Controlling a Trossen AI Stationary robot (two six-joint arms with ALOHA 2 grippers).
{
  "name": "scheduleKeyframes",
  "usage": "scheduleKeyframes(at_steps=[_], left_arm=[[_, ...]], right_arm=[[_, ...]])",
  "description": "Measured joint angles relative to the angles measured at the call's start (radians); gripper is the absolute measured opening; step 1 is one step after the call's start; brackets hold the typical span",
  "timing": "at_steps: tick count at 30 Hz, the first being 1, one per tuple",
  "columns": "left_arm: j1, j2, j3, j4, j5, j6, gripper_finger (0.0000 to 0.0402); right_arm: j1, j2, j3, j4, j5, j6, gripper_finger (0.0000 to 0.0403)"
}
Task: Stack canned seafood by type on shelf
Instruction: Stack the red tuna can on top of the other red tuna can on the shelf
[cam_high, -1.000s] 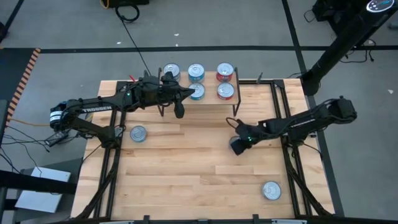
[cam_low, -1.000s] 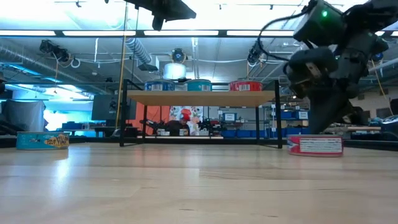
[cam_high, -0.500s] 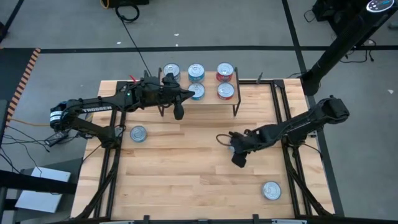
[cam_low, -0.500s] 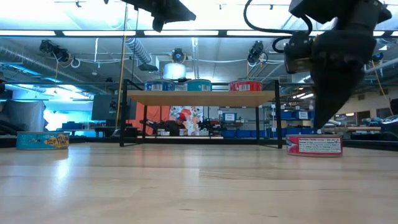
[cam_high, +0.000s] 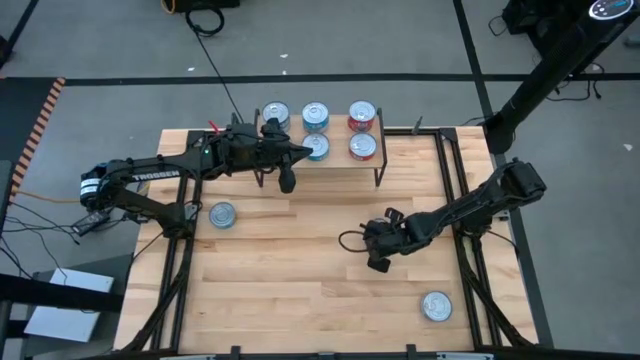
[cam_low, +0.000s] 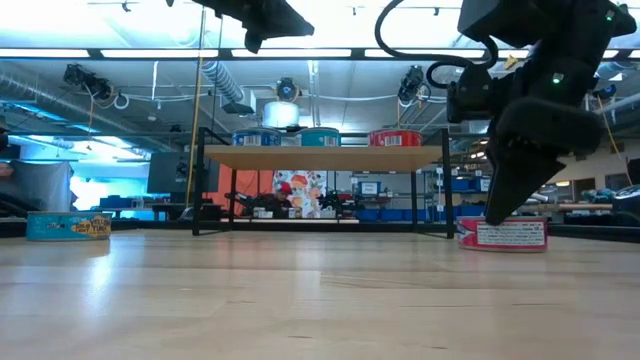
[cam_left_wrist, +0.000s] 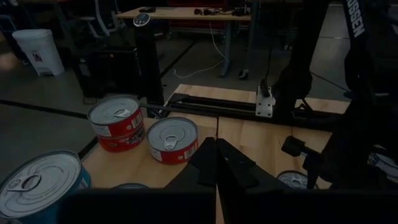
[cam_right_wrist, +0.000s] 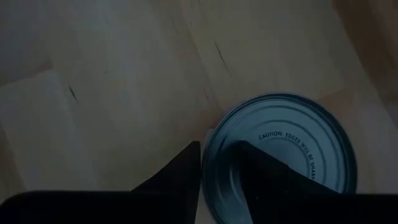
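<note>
The shelf (cam_high: 338, 133) (cam_low: 325, 157) stands at the table's far edge with several canned seafood tins on it, blue (cam_high: 275, 113), teal (cam_high: 315, 116) and red (cam_high: 361, 115). My left gripper (cam_high: 288, 180) (cam_left_wrist: 217, 163) hovers shut above the shelf's left end, holding nothing. My right gripper (cam_high: 378, 258) (cam_right_wrist: 217, 163) points steeply down over a red tin (cam_low: 503, 234) (cam_right_wrist: 283, 155) on the table right of centre. It is open. One finger stands outside the tin's wall and the other over its lid. In the high view the gripper hides this tin. My right gripper straddles the red tin's rim (cam_right_wrist: 206, 163) from above, with one finger (cam_right_wrist: 186, 167) outside the wall and one finger (cam_right_wrist: 258, 171) over the silver lid. The tin sits flat on the table. I cannot tell whether either finger touches it.
A teal tin (cam_high: 222, 214) (cam_low: 68, 226) lies on the table near the left edge. Another tin (cam_high: 436, 306) sits near the front right corner. Black rails (cam_high: 462, 190) run along both sides of the tabletop.
My right gripper has moved toward the table's near edge and slightly left. It has rolled about its wrist and tipped to point more steeply down over the red tin. My left arm has kept still.
</note>
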Motion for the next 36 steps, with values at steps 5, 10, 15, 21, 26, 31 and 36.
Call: scheduleKeyframes(at_steps=[5, 10, 15, 21, 26, 31, 36], left_arm=[[0.000, 0.000, 0.000, -0.003, 0.000, 0.000, 0.0002], [0.000, 0.000, 0.000, -0.005, 0.000, -0.001, 0.0002], [0.000, 0.000, 0.000, -0.006, 0.000, -0.001, 0.0002], [0.000, 0.000, 0.000, -0.006, 0.000, -0.001, 0.0002], [0.000, 0.000, 0.000, -0.005, 0.000, -0.002, 0.0002], [0.000, 0.000, 0.000, -0.006, 0.000, -0.002, 0.0002], [-0.002, 0.000, 0.000, -0.013, 0.000, -0.003, 0.0002]], right_arm=[[-0.001, -0.002, -0.001, 0.001, -0.006, 0.007, 0.0096], [-0.001, 0.000, -0.002, 0.012, -0.047, 0.004, 0.0021], [-0.011, -0.007, -0.003, 0.054, -0.136, 0.005, 0.0010], [-0.039, -0.064, -0.011, 0.090, -0.289, 0.017, 0.0005], [-0.072, -0.128, -0.010, 0.181, -0.426, 0.045, 0.0003], [-0.082, -0.168, -0.008, 0.147, -0.421, 0.035, 0.0007], [-0.007, -0.157, -0.007, 0.060, -0.356, -0.079, 0.0052]])
